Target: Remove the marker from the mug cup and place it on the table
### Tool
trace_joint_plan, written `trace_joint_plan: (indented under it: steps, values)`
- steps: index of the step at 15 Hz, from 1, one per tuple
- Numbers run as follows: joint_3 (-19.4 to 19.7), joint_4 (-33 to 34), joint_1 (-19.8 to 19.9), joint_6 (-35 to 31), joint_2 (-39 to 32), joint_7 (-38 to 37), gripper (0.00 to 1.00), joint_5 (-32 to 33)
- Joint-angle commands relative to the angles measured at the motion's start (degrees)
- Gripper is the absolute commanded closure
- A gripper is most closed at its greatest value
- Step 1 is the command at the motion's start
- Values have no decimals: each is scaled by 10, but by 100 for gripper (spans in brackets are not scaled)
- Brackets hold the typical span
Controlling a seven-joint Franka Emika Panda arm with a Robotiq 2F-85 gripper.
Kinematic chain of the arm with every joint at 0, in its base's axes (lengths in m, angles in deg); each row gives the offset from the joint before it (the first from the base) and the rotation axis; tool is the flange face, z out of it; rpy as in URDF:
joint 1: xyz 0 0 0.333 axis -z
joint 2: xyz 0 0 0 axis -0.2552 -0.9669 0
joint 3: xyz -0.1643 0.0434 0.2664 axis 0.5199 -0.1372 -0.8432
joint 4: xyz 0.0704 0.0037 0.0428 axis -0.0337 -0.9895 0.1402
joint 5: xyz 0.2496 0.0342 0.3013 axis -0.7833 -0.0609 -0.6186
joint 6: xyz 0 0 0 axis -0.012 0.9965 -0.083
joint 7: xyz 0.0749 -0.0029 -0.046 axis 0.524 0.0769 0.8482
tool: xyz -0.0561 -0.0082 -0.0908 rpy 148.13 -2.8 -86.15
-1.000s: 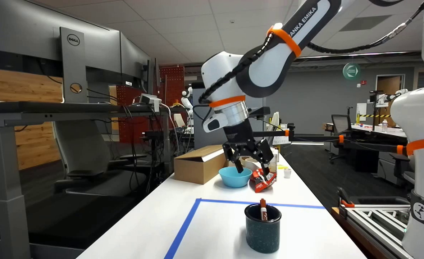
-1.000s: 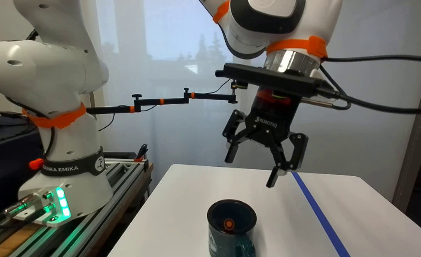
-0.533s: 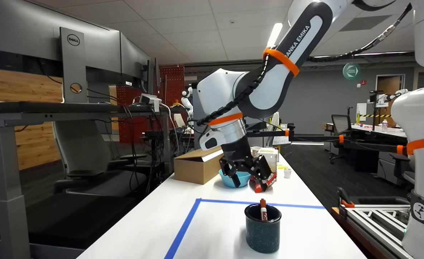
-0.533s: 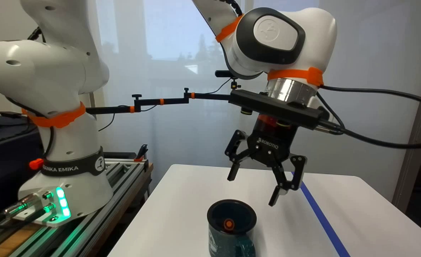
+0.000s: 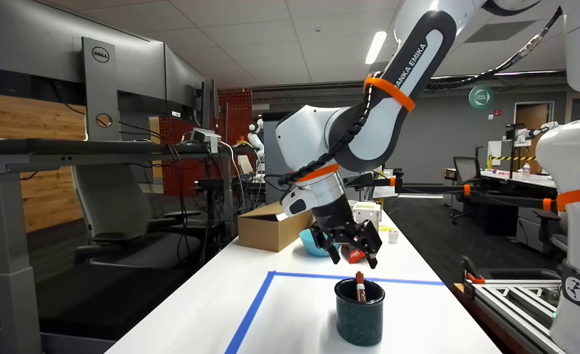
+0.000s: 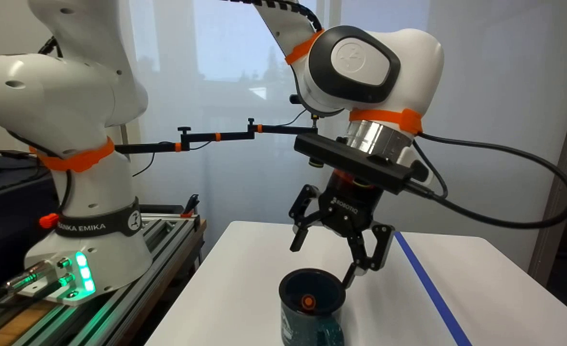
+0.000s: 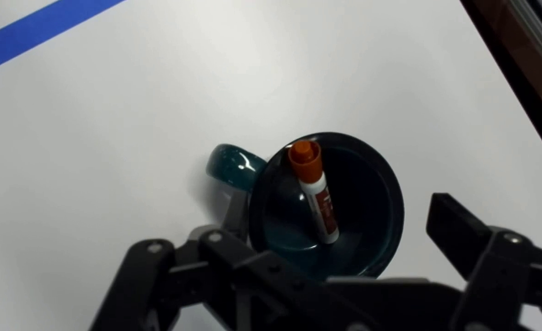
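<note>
The dark green mug (image 5: 359, 319) stands upright on the white table in both exterior views (image 6: 296, 324). The marker (image 5: 361, 287), white with an orange-brown cap, leans inside it, cap up, above the rim. In the wrist view the marker (image 7: 319, 197) rests against the mug's wall (image 7: 392, 197) near the handle (image 7: 234, 166). My gripper (image 5: 353, 260) is open and empty, tilted, above and behind the mug in that exterior view. It is just above the mug's rim in an exterior view (image 6: 321, 263). In the wrist view its fingers (image 7: 457, 230) stand wide on either side of the mug.
Blue tape (image 5: 253, 314) marks lines on the table (image 5: 211, 305). A cardboard box (image 5: 270, 231), a blue bowl (image 5: 312, 244), a red packet (image 5: 353, 254) and a white container (image 5: 367, 212) stand farther back. The robot base's metal rail (image 6: 153, 269) runs along one table edge.
My gripper has moved down and closer to the mug, tilting a little more, and stays open. The mug and the marker have not moved.
</note>
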Motion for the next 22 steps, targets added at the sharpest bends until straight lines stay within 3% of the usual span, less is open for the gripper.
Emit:
trace_joint_plan:
  steps: [1,14,16,22]
  values:
    - [-6,-27,12,-16,6,-11,0,9]
    - [1,-40,32,-28,-1,-12,0,5]
    - [2,-40,36,-30,-3,-11,8,5]
    - [0,-40,39,-33,-10,-10,7,5]
